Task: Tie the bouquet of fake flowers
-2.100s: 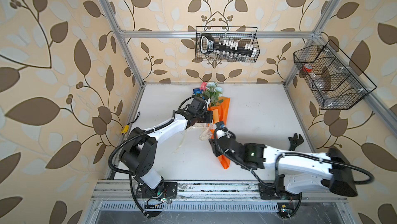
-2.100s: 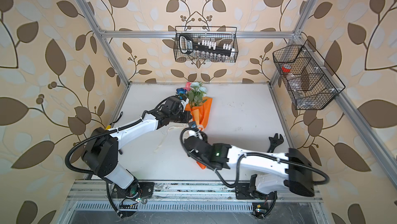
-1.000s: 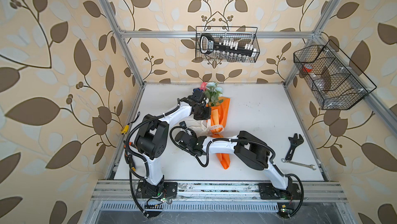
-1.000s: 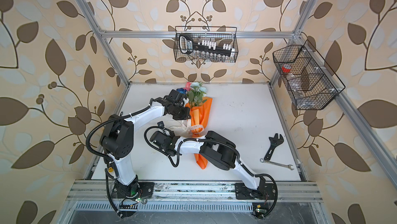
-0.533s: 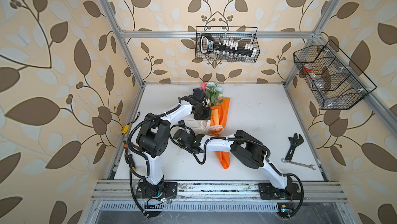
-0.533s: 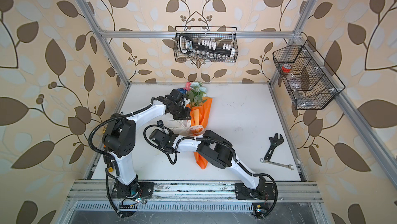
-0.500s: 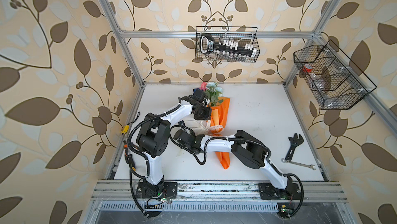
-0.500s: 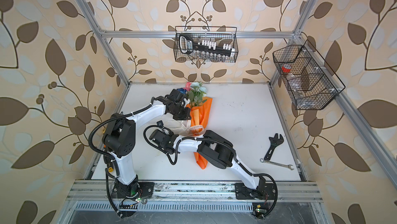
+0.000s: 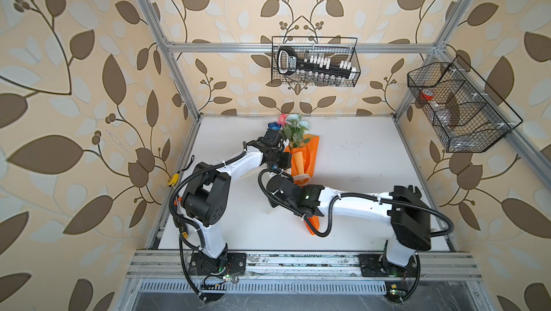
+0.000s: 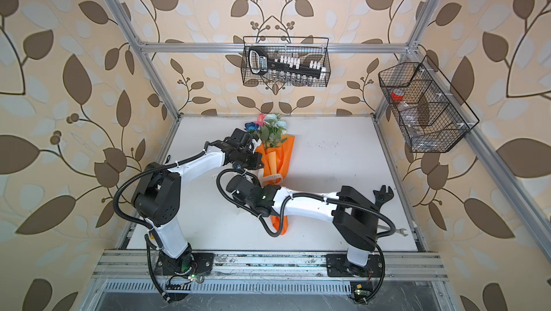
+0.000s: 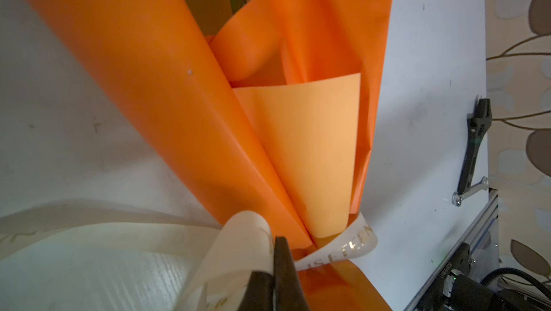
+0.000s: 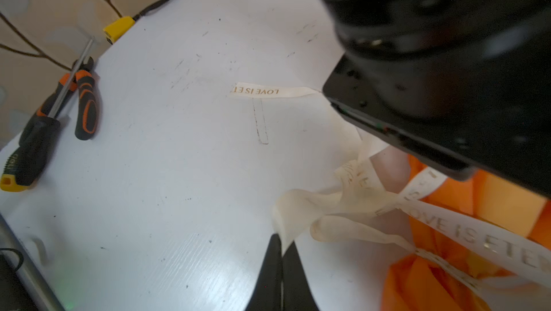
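I see my left pincer [image 11: 275,254] and right pincer [image 12: 281,247] each clenched on the cream ribbon [image 12: 465,229], which is wrapped around the orange bouquet [image 9: 310,151], mid-frame.

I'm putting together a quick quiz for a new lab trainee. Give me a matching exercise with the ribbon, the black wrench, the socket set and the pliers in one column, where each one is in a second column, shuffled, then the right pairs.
1. ribbon
2. black wrench
3. socket set
4. pliers

A. in the wire basket on the back wall
B. lying beside the screwdriver
C. looped around the bouquet, pinched by the left gripper and the right gripper
D. on the table near its right edge

Pairs: 1-C, 2-D, 3-A, 4-B
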Action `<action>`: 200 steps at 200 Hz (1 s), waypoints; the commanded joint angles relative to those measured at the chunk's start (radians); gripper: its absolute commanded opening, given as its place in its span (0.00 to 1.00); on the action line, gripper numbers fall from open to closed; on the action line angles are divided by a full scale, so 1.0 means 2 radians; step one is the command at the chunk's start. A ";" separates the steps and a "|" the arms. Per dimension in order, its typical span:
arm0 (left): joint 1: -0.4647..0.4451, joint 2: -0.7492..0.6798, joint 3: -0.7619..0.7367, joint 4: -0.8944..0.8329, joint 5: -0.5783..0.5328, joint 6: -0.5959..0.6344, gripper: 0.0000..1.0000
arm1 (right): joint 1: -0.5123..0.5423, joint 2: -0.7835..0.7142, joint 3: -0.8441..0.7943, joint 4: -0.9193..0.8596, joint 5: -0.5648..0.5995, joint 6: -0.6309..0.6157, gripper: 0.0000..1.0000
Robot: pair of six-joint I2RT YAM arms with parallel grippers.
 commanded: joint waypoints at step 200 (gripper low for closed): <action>-0.038 -0.229 -0.252 0.167 -0.135 -0.104 0.00 | -0.251 -0.307 -0.278 -0.100 -0.035 -0.002 0.00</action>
